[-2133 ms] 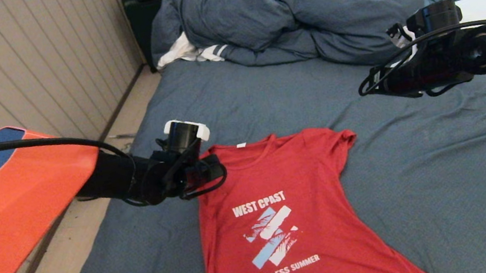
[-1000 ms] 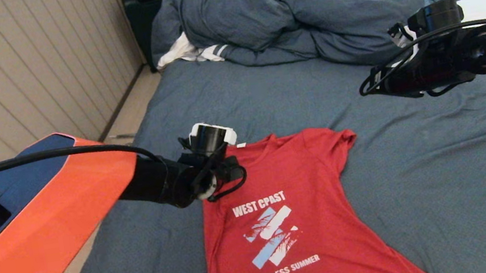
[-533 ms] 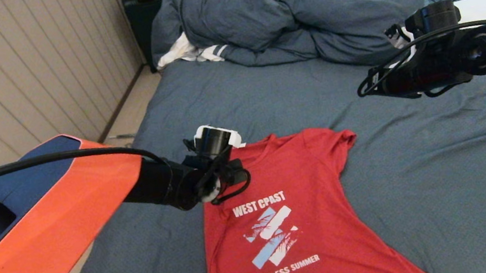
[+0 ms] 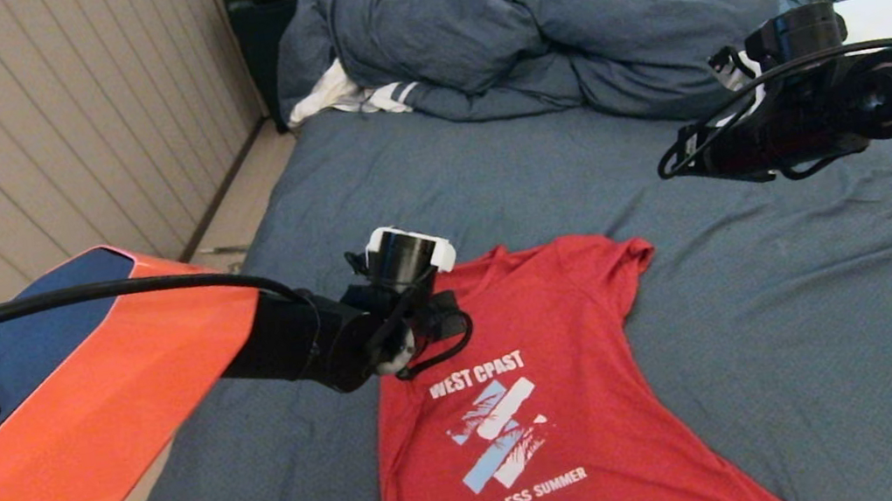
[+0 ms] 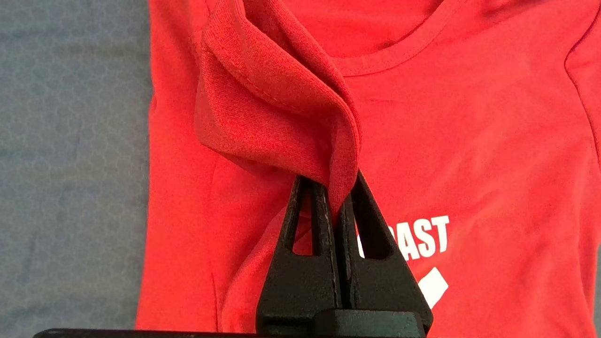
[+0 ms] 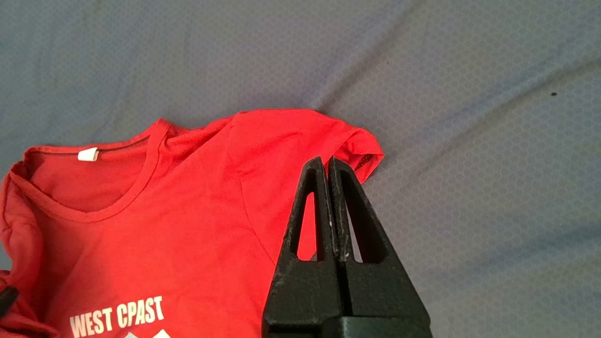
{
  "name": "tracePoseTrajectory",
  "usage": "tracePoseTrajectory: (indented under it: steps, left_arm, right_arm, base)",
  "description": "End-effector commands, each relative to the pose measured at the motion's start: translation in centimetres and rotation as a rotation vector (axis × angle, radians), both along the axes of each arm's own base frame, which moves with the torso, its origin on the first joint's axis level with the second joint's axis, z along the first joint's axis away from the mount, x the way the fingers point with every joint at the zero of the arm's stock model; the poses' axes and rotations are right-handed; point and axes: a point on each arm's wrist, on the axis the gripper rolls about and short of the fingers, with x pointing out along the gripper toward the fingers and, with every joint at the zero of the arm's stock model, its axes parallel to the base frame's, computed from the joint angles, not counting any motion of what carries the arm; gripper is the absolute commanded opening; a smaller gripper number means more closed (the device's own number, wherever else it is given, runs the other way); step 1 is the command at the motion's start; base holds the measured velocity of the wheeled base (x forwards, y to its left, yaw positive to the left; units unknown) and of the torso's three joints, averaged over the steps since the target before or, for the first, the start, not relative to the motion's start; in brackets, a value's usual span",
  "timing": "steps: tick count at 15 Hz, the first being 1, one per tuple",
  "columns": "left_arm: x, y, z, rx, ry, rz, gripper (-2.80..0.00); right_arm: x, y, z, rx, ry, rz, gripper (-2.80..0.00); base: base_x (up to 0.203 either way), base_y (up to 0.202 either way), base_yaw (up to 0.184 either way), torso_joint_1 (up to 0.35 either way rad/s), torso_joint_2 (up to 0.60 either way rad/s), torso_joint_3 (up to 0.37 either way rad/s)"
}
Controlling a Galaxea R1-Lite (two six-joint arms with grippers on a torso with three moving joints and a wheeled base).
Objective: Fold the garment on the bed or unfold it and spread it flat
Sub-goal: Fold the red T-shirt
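Red garment (image 5: 469, 155) sleeve pinched in left end effector (image 5: 337, 197); right end effector (image 6: 328, 169) pressed together, empty.

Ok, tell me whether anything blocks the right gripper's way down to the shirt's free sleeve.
Nothing visible does. The right gripper hangs shut above the garment near that sleeve, only bare bed around it. The left gripper holds the opposite sleeve.

The garment (image 5: 469, 155) is made of a soft, matt red knit cloth with a fine ribbed weave, stitched hems, and smooth white printed lettering. The bed (image 4: 778, 342) is covered by a matt, wrinkled blue-grey woven sheet; the duvet (image 4: 553, 22) is of matching matt cloth. The left end effector (image 5: 337, 202) and right end effector (image 6: 328, 164) are formed of matt black, slightly grainy plastic. The left arm's shell (image 4: 84, 428) is seen in smooth, semi-gloss orange plastic.
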Motion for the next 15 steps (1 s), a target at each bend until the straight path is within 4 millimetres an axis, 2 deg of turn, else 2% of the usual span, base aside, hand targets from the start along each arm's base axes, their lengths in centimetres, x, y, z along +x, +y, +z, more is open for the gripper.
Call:
tracePoseTrajectory:
  steps: [1, 5, 10, 12, 13, 15]
  left_arm:
    - [-0.1, 0.0, 0.0, 0.001, 0.001, 0.005, 0.00]
    - [0.2, 0.5, 0.1, 0.011, -0.008, 0.018, 0.00]
    - [-1.0, 1.3, 2.6, -0.012, -0.046, 0.028, 0.00]
    - [-0.4, 1.3, 1.1, 0.013, -0.020, 0.034, 0.00]
    - [0.1, 1.4, 0.0, 0.029, -0.001, 0.042, -2.80]
    - [0.3, 1.7, -0.1, 0.024, 0.003, 0.054, -2.80]
  right_arm:
    - [0.0, 0.0, 0.0, 0.002, 0.001, 0.001, -2.80]
    - [-0.1, 0.1, 0.0, 0.001, 0.003, 0.003, -2.80]
    - [-0.1, 0.2, -0.1, 0.001, 0.006, 0.006, -2.80]
    - [-0.2, 0.3, -0.1, 0.001, 0.008, 0.007, -2.80]
    - [-0.2, 0.3, -0.1, -0.001, 0.007, 0.008, -2.80]
    - [-0.1, 0.3, -0.3, -0.003, 0.012, 0.009, -2.80]
  base:
    - [0.000, 0.000, 0.000, 0.000, 0.00, 0.000]
    - [0.000, 0.000, 0.000, 0.000, 0.00, 0.000]
    - [0.000, 0.000, 0.000, 0.000, 0.00, 0.000]
    - [0.000, 0.000, 0.000, 0.000, 0.00, 0.000]
    - [0.000, 0.000, 0.000, 0.000, 0.00, 0.000]
    - [0.000, 0.000, 0.000, 0.000, 0.00, 0.000]
